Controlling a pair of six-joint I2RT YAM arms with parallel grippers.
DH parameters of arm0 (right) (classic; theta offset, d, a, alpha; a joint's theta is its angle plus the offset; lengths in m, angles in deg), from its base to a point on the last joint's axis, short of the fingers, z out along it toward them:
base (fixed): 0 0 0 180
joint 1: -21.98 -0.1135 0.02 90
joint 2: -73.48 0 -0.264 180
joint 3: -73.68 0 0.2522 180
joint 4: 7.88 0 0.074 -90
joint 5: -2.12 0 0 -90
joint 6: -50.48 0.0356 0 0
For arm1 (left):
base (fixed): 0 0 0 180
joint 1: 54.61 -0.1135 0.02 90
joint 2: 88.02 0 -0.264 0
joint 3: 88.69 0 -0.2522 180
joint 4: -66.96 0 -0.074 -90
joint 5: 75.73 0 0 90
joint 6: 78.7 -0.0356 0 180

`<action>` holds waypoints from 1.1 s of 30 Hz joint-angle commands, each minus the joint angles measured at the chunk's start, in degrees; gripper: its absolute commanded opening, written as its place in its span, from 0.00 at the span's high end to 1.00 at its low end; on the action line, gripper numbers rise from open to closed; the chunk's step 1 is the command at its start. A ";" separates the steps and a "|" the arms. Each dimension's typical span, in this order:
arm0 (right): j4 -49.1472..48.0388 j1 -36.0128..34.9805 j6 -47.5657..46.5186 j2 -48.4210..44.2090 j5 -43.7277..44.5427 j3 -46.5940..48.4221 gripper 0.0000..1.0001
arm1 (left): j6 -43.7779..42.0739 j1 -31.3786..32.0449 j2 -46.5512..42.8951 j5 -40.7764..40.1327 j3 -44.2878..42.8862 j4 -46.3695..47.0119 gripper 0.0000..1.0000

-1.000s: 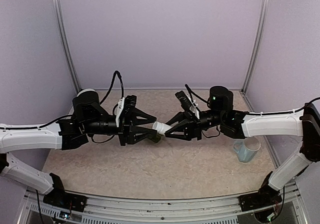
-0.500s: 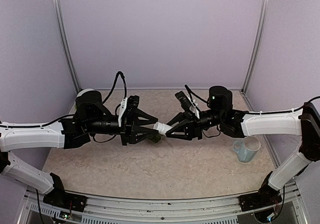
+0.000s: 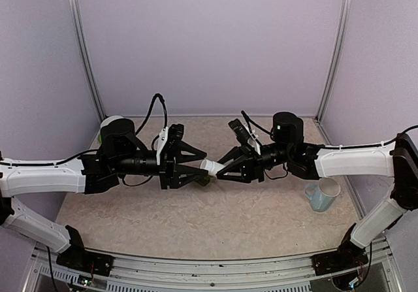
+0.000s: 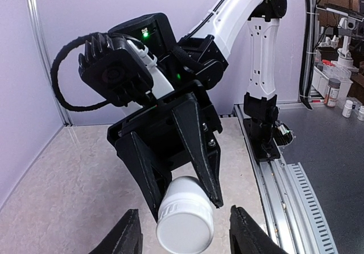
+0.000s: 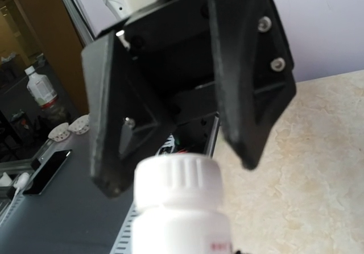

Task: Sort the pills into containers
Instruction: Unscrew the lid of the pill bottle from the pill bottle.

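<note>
Above the middle of the table, my right gripper [image 3: 219, 169] is shut on a white pill bottle [image 3: 210, 167] held level, its ribbed cap [image 5: 179, 180] pointing at the left arm. My left gripper [image 4: 185, 237] is open. Its fingers [image 4: 128, 234] stand on either side of the cap with a gap on each side. In the left wrist view the bottle's [image 4: 185, 217] flat cap end faces the camera. A small dark green piece, the containers [image 3: 204, 181], shows on the table under the left gripper, mostly hidden. No pills are in view.
A pale blue mug [image 3: 323, 194] stands on the table at the right, below the right forearm. Lilac walls with metal posts [image 3: 85, 63] close the back and sides. A metal rail [image 3: 209, 266] runs along the near edge.
The left gripper has edged right toward the cap and its jaws have spread wider. The right gripper and the bottle have stayed put.
</note>
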 commanded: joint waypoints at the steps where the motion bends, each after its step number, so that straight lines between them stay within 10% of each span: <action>1: -1.29 0.04 0.38 0.36 -0.76 1.04 0.89 | 0.57 -0.39 -0.08 -0.84 -0.52 0.73 0.51; 11: 0.50 0.03 -1.87 -0.43 2.56 1.38 0.89 | 4.11 -0.57 1.10 -2.20 -1.45 0.54 0.72; 24: 5.00 -1.20 -14.96 -7.13 32.90 -1.88 0.91 | 33.96 -1.41 10.30 -13.78 -8.98 -7.69 0.78; 33: 3.17 -2.68 -14.20 -8.10 32.43 -3.36 0.91 | 35.94 -4.53 7.21 -10.97 -6.06 -0.01 0.09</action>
